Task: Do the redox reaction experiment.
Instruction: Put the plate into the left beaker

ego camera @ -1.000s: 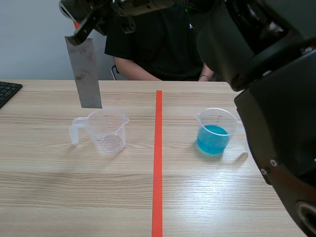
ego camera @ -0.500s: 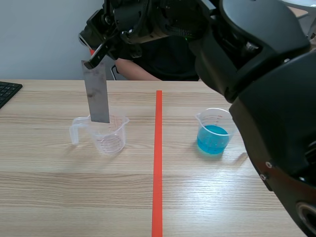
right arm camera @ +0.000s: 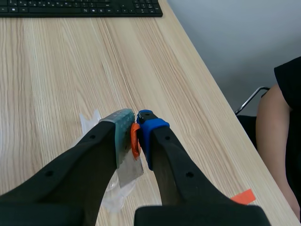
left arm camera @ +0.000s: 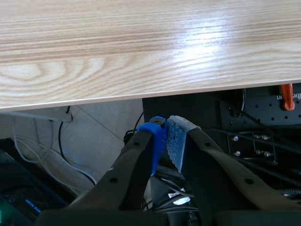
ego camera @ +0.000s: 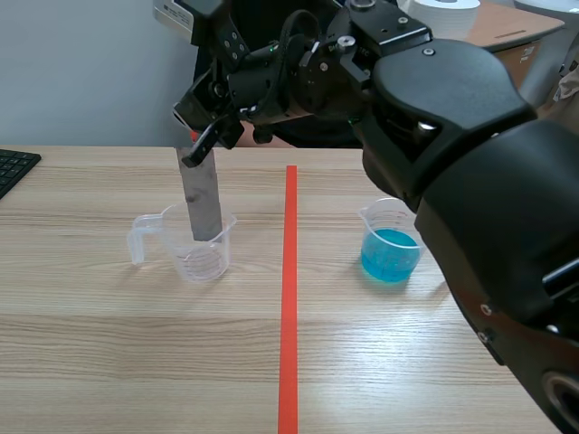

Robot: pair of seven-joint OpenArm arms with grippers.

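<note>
1. Left pincer [left arm camera: 165, 137]: fingers closed pad to pad, blue against grey, nothing between them. Hangs in front of the near edge of the surface [left arm camera: 141, 47], by cables and black framework.

2. Tape line [ego camera: 289, 316]: orange-red, runs down the middle of the wooden surface, away from the robot.

3. Measuring cup with blue liquid [ego camera: 391, 242]: clear plastic, upright, right of the tape line, over half full. Stands apart from all other items.

4. Empty measuring cup [ego camera: 185, 249]: clear plastic, upright, left of the tape line, handle pointing away from the line.

5. Metal strip [ego camera: 203, 199]: flat, grey, near vertical with a slight lean. Its lower end passes the rim into the empty measuring cup. Contact with the cup's bottom cannot be judged.

6. Right pincer [ego camera: 201, 149]: clamped on the upper end of the metal strip, above the empty cup. The right arm [ego camera: 470, 163] reaches across the tape line. In the right wrist view the pads press on the strip from both sides.

7. Keyboard [ego camera: 13, 169]: black, at the far left edge of the surface.

8. Person [right arm camera: 277, 136]: seated across the surface, dark sleeve and bare forearm visible.
</note>
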